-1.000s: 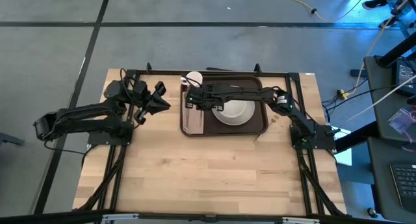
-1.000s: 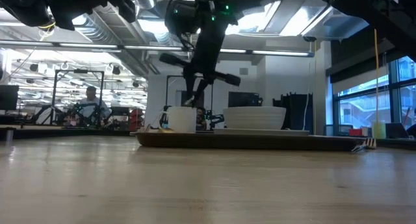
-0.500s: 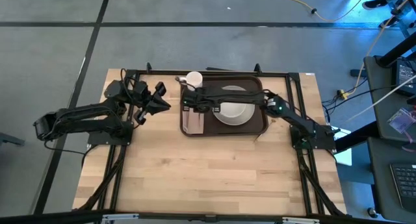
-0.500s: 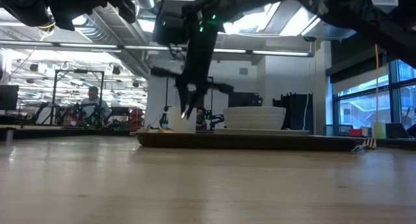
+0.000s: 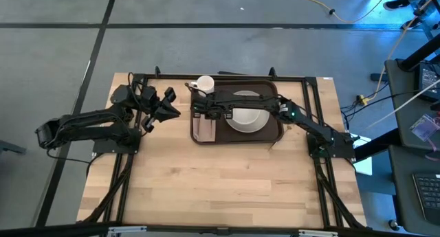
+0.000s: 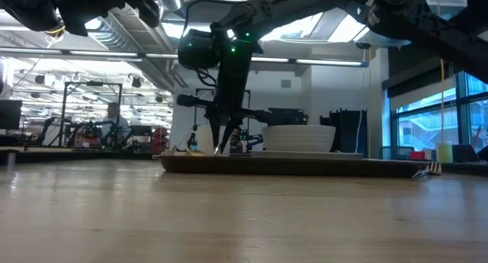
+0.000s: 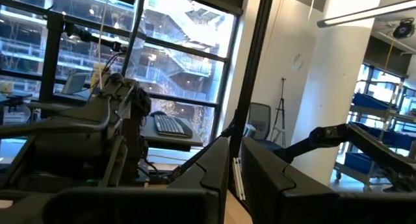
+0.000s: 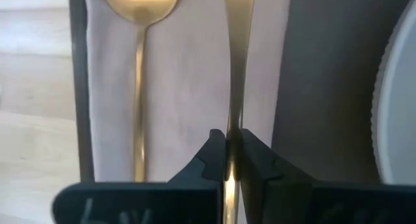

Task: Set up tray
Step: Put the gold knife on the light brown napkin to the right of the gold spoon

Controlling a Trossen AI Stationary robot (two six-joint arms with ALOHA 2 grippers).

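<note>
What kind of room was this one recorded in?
Most likely a robotics lab or open workshop, not a dining room. The wooden table stands on a bare concrete floor with loose cables; beyond it are exposed ceiling ducts and more rigs.

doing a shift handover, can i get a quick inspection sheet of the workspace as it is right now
surface: wooden table, front half bare
job's things: brown tray at the back centre, holding a white plate, a pink napkin and, in its back left corner, a white cup; gold spoon lies on the napkin
clutter: small item right of the tray, too small to tell
grippers: right gripper low over the napkin, shut on a gold utensil; left gripper shut, waiting left of the tray
cables: yellow cable on the floor behind
surroundings: grey floor, desk with keyboard at right
</note>
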